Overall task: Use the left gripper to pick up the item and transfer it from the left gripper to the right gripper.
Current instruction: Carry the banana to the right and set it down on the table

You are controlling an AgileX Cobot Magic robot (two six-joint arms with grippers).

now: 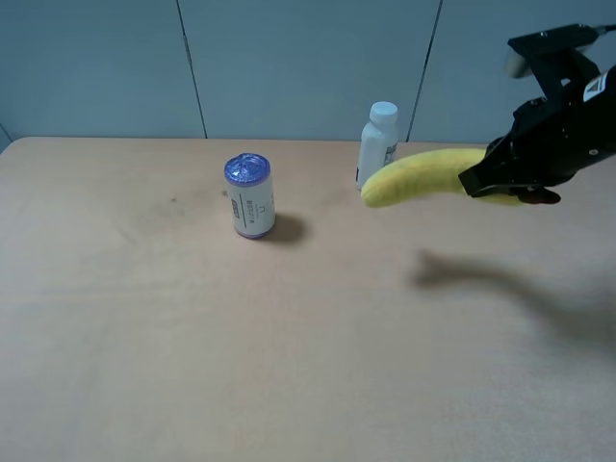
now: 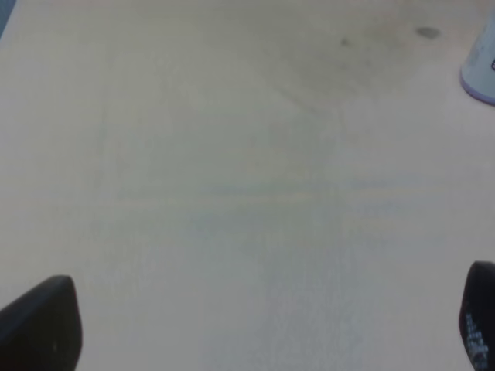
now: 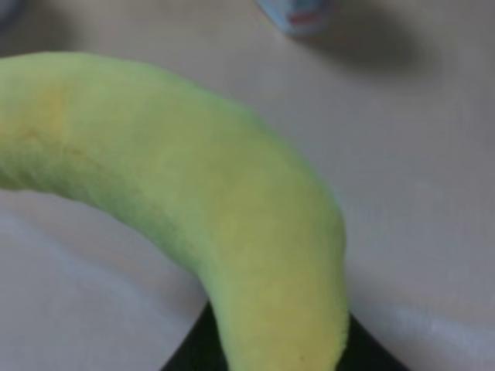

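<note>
The yellow plush banana [image 1: 423,175] hangs in the air at the right of the exterior view, held at one end by my right gripper [image 1: 500,183], which is shut on it well above the table. In the right wrist view the banana [image 3: 201,193] covers the left and middle of the frame and its stem tip is hidden. My left gripper is out of the exterior view. In the left wrist view its two black fingertips [image 2: 39,325] stand wide apart over bare table, and the gripper [image 2: 255,328] is open and empty.
A purple-lidded white can [image 1: 251,196] stands left of centre on the tan table [image 1: 192,337]; its edge shows in the left wrist view [image 2: 481,69]. A white bottle [image 1: 378,142] stands at the back behind the banana's free end, and shows in the right wrist view [image 3: 298,14].
</note>
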